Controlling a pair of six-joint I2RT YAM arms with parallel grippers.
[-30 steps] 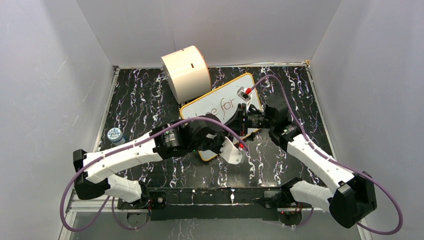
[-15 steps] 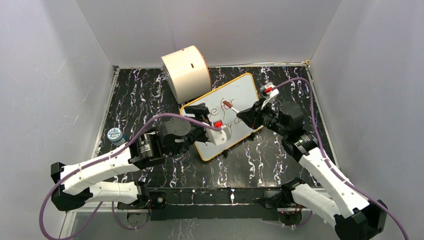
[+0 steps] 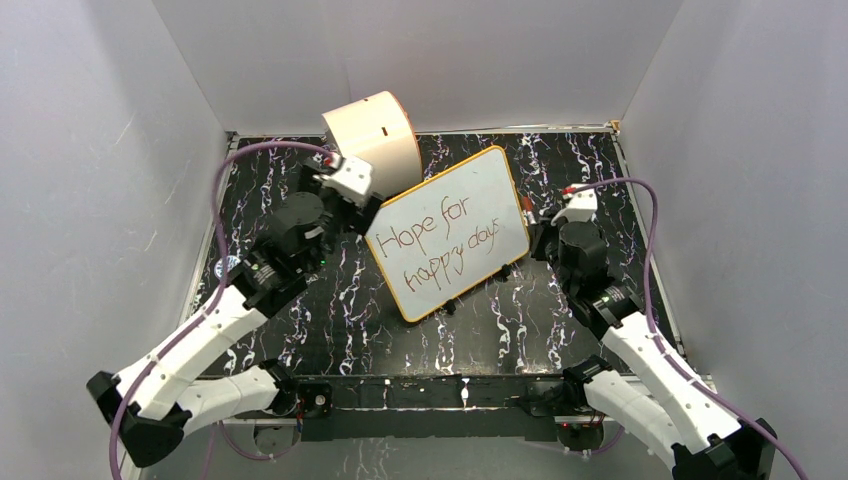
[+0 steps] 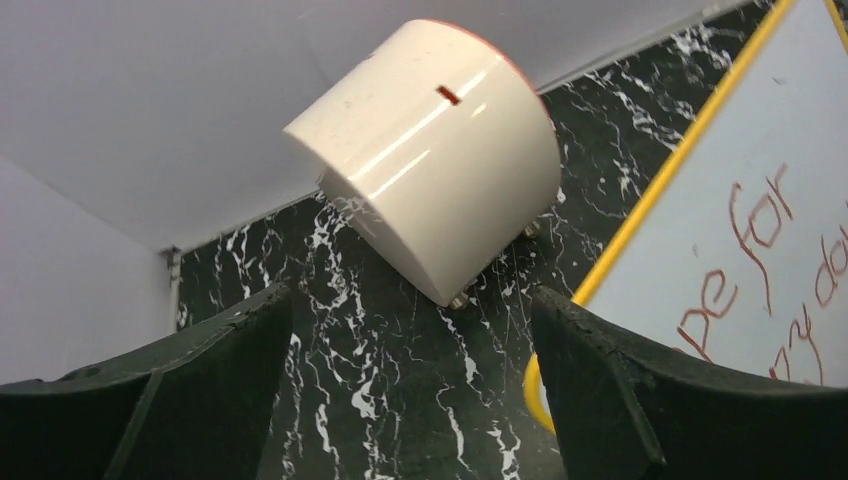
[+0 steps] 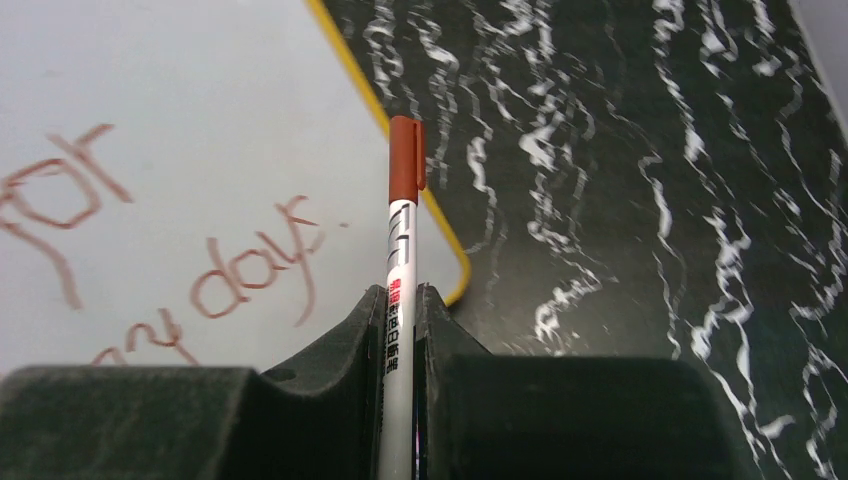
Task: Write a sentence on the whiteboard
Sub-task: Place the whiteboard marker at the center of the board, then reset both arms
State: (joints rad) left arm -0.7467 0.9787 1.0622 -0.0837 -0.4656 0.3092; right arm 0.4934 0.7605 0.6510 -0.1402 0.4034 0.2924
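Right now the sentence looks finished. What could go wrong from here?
1. The left gripper stands open close to the cream drum and the corner of the whiteboard; a swing back could bump either.
2. The sentence is marker ink; anything dragged across could smear it.
3. The right gripper pinches the marker with its capped end jutting near the board's rim; it might catch there.
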